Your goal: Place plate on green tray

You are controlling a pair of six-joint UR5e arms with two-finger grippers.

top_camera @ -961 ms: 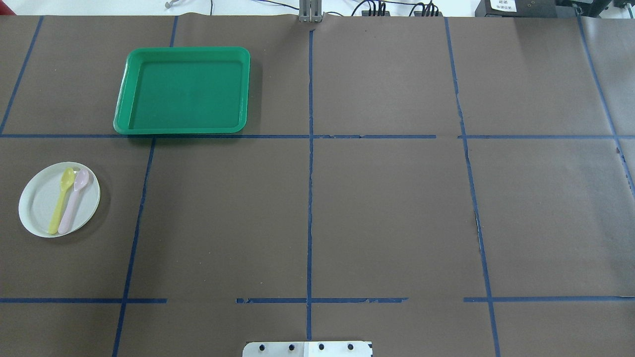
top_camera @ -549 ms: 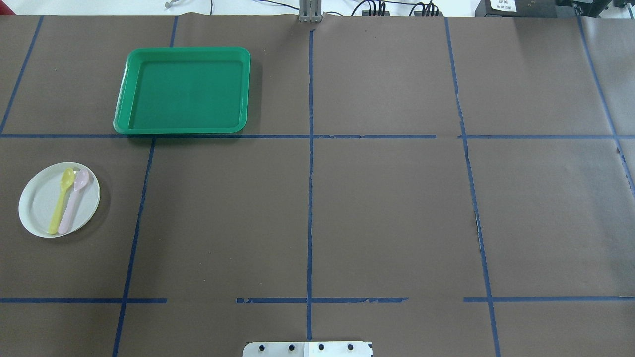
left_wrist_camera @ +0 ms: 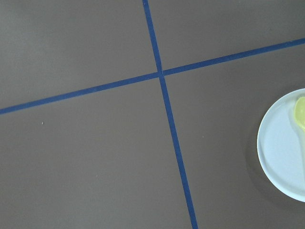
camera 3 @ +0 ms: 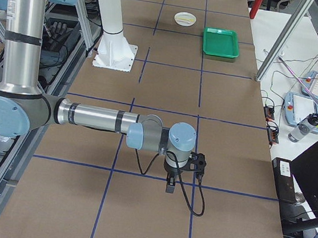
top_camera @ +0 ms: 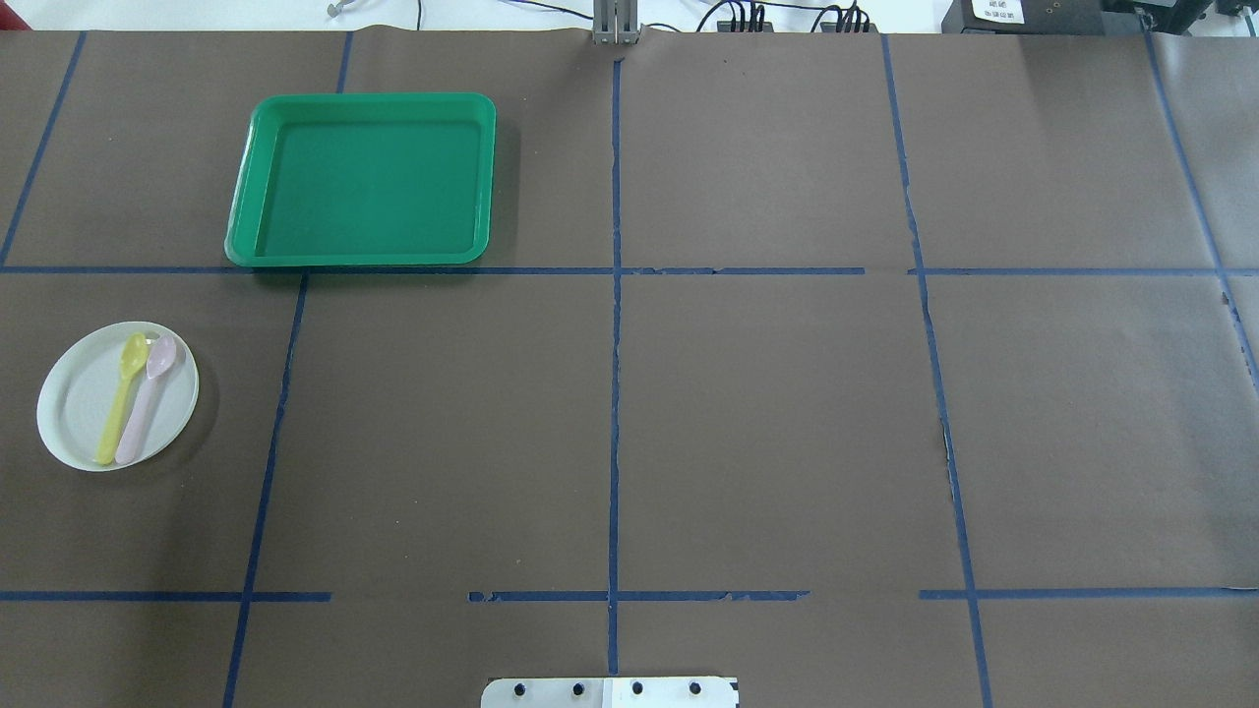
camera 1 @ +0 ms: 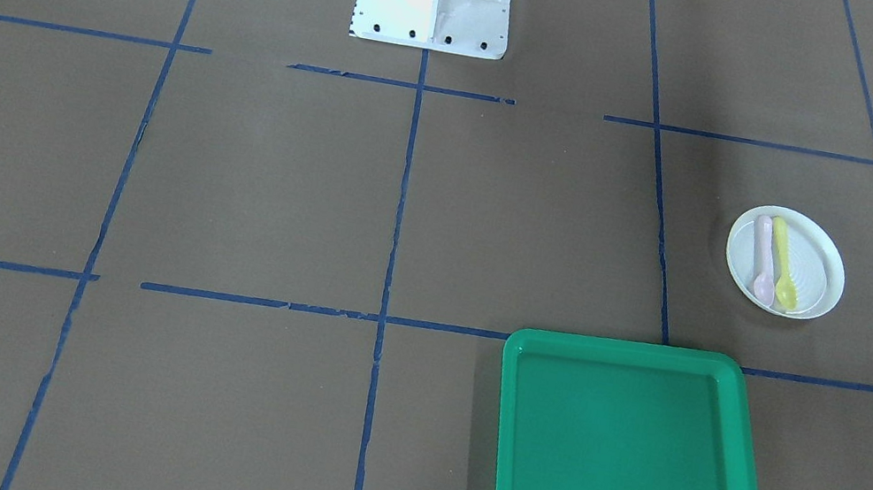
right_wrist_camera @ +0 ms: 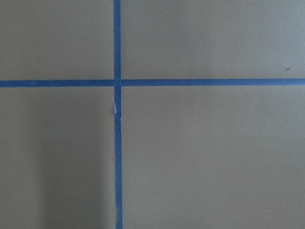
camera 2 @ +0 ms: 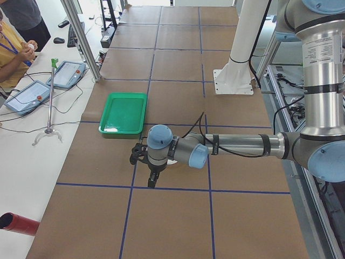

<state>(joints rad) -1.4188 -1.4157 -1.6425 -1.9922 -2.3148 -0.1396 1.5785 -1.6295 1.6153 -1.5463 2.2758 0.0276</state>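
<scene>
The plate (top_camera: 74, 405) lies flat on the table (top_camera: 767, 423), at the robot's far left and closer to the robot than the tray (top_camera: 364, 177). It is not on the tray; bare table and a tape line (top_camera: 443, 270) lie between the two. Being round, the plate has no long axis of its own. The two spoons lying across it give one: the yellow spoon (top_camera: 120, 398) and the pink spoon (top_camera: 148, 393) lie side by side and touching, bowls away from the robot, handles toward it and slanting slightly to its left, their ends reaching the near rim. The tray's edges run parallel to the tape grid, its near edge on the tape line.

The left pincer (camera 2: 152, 181) points down over the table. Its wrist camera catches the plate's rim at the right edge of its view. The right pincer (camera 3: 169, 186) also points down, at the other end of the table and well apart from the plate. Both show only in the side views, so I cannot tell how wide either one stands
</scene>
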